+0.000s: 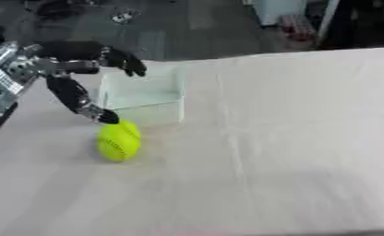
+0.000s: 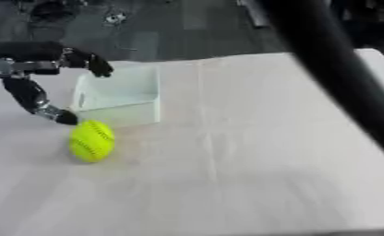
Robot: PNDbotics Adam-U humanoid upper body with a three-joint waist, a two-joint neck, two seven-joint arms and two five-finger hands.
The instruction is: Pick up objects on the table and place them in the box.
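Yellow-green, the ball lies on the white tablecloth just in front of the pale box. The left hand hangs above it, fingers spread, holding nothing, 1 fingertip near the ball's top.

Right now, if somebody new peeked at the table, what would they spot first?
Probably the bright yellow-green ball, sitting on the white tablecloth toward the left. Just behind it stands a clear box, open on top. The left robot hand is spread open, one fingertip right above the ball, others over the box's far corner.
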